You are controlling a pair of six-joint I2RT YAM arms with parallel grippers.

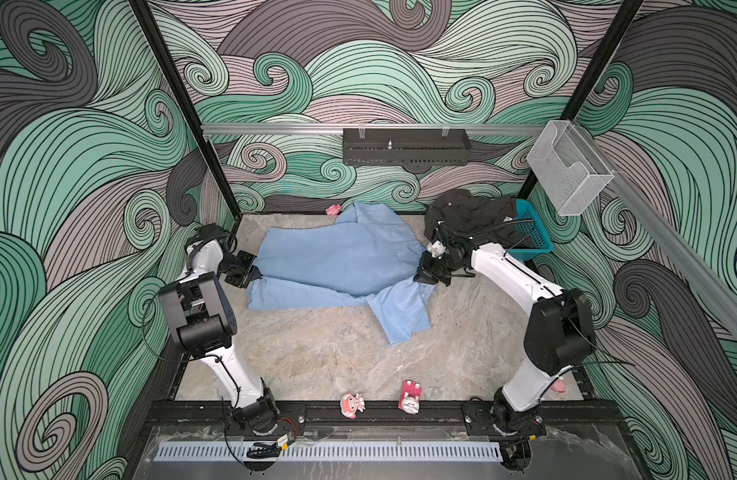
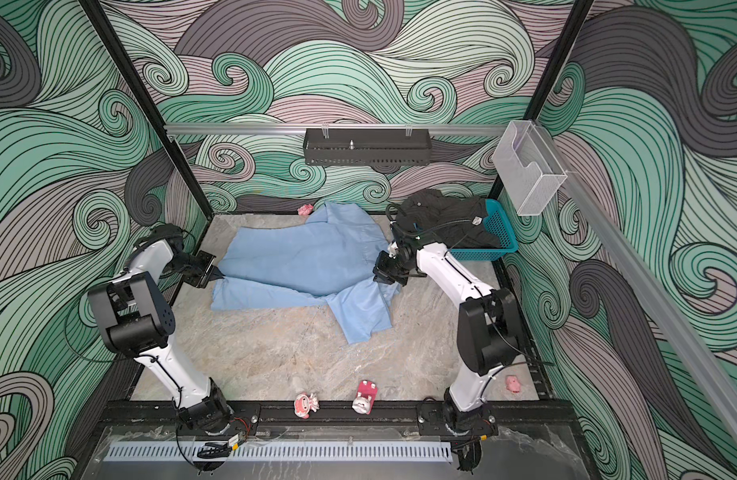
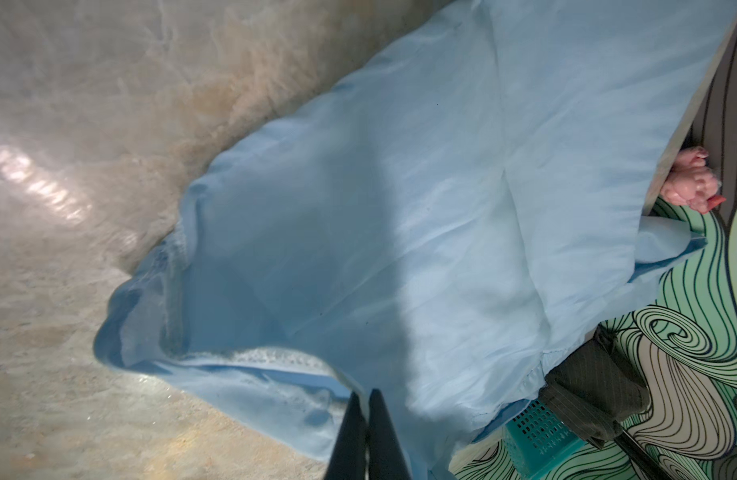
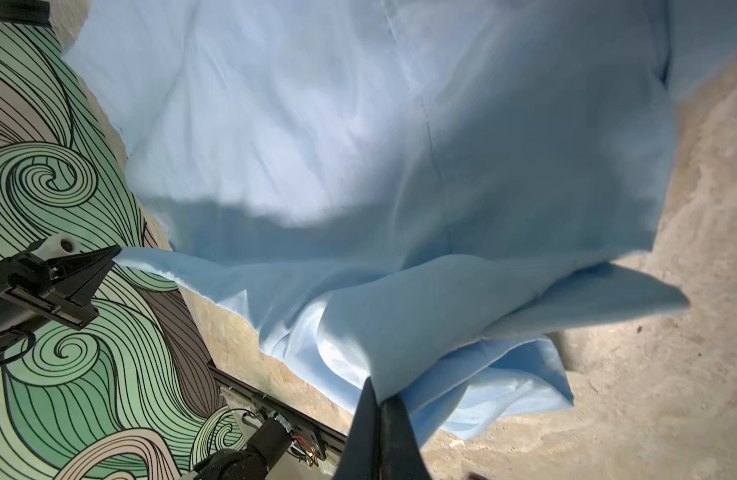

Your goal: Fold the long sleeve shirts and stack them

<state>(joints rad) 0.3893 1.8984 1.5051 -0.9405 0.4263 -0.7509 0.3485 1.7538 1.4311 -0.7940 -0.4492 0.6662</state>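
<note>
Cloth of the light blue shirt point(image 1: 337, 257), near the tabletop's point(image 1: 317, 353) back edge, is clamped at opposite sides by left gripper point(image 1: 256, 277) and right gripper point(image 1: 421, 275), likely to pull it flat for folding; charcoal shirt point(image 1: 470, 212) waits on the back-right basket point(image 1: 535, 239).

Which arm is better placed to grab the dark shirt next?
Probably right: the right gripper, shut on the light blue shirt, is beside the dark shirt on the basket; the left gripper is opposite.

dark shirt point(image 1: 468, 210) partly behind right arm point(image 1: 504, 266), basket point(image 1: 535, 239) mostly covered
</note>
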